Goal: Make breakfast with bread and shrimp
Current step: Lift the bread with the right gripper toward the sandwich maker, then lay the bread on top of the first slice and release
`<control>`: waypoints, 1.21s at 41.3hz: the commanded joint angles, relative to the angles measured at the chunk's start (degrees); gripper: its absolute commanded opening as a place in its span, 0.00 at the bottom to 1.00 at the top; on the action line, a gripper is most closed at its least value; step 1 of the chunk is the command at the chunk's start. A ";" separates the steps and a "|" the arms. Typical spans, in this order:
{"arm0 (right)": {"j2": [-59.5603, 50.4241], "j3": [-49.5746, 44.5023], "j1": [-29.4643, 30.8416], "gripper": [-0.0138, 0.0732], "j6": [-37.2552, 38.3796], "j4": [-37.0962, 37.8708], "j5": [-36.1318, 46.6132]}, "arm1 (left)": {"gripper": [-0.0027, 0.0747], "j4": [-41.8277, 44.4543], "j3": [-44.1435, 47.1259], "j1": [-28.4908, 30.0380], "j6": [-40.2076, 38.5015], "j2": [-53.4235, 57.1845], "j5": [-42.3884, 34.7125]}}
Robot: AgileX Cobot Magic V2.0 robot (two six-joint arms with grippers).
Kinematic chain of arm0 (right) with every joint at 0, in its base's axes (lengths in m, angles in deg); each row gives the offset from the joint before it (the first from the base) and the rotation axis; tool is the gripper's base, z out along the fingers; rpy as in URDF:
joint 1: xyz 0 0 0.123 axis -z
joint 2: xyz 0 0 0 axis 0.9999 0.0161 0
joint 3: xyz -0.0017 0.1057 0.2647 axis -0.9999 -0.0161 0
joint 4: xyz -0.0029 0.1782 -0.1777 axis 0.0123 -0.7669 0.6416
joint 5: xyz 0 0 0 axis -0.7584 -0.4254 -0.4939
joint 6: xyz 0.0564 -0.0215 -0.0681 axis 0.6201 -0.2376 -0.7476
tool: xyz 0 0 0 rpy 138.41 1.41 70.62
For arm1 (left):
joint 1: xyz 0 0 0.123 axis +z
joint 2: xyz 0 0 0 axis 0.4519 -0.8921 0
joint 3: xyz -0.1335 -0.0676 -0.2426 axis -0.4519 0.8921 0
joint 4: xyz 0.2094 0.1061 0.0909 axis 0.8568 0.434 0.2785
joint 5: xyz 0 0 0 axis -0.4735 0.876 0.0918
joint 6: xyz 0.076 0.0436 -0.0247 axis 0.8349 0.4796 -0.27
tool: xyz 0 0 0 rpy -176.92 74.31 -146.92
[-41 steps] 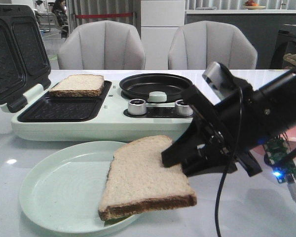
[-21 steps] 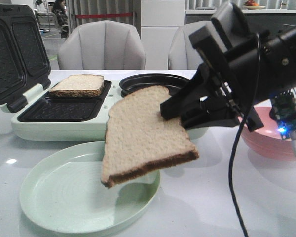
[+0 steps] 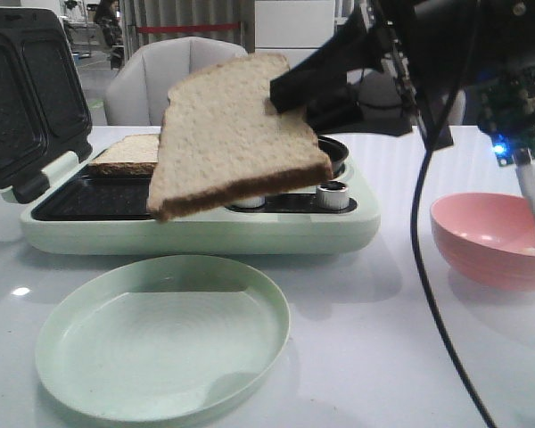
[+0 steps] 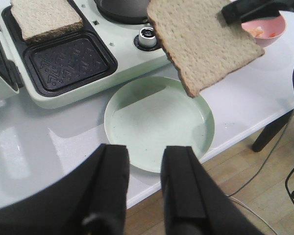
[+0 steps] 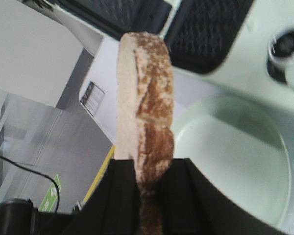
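We judge the loading step underway: our right gripper (image 3: pixel 290 94) clamps a bread slice (image 3: pixel 236 134) aloft, bound for the sandwich maker's empty plate (image 3: pixel 116 196) at eight o'clock, while our left gripper (image 4: pixel 144 161) hangs open.

The right gripper (image 3: pixel 290 94) is reaching in from the upper right of the front view, jaws clamping a bread slice (image 3: pixel 236 134). The left gripper (image 4: pixel 144 161) is hovering with jaws parted, holding nothing.
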 commanded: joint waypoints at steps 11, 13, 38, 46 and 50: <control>7.38 16.04 -4.29 0.30 0.25 -6.42 1.06 | 0.37 -0.52 -1.53 -0.40 -0.15 -0.15 -4.51; 9.04 18.29 -5.42 0.30 0.63 -6.42 2.19 | 0.37 -0.52 -1.53 -0.40 -0.15 -0.15 -4.61; 31.31 44.89 -13.06 0.30 7.44 -6.47 12.34 | 0.37 -0.38 -1.53 -0.40 -0.15 -0.15 -6.10; 34.27 45.95 -13.06 0.30 7.79 -6.78 13.41 | 0.37 -0.02 -1.53 -0.40 -0.15 -0.15 -6.10; 34.94 45.98 -13.06 0.31 7.79 -6.82 13.35 | 0.37 0.38 -1.53 -0.40 -0.15 -0.15 -6.22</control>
